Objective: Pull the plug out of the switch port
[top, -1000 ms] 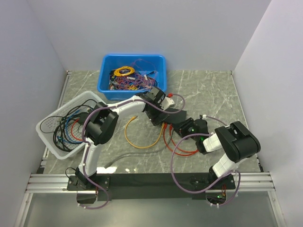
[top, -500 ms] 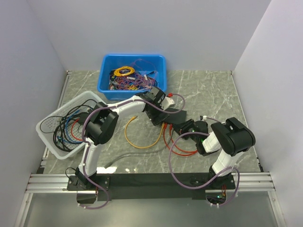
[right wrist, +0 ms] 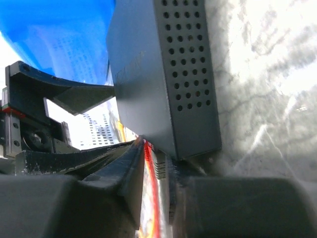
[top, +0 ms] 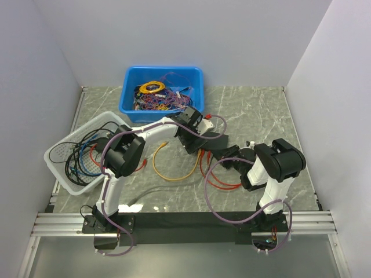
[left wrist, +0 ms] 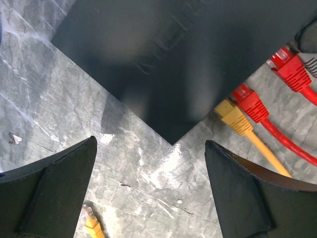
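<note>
The switch (top: 213,141) is a flat black box lying mid-table; its corner fills the top of the left wrist view (left wrist: 173,59), and its perforated side shows in the right wrist view (right wrist: 188,74). Two red plugs (left wrist: 250,101) and a yellow plug (left wrist: 232,115) sit at its socket edge. My left gripper (left wrist: 151,198) is open and empty, straddling the switch's corner above the marble. My right gripper (right wrist: 156,171) is shut on a ridged plug (right wrist: 161,171) with a grey cable, right at the switch's edge. Whether that plug is seated in a socket is hidden.
A blue bin (top: 130,104) of tangled cables stands at the back. A white basket (top: 58,174) of cables stands at the left. Red cable loops (top: 219,180) and a yellow cable (top: 171,174) lie in front of the switch. A loose yellow plug (left wrist: 91,223) lies by my left finger.
My right arm has swung in to the left, its elbow nearer the switch, with the gripper staying at the socket edge. The red cable loops shifted slightly. My left arm has not moved.
</note>
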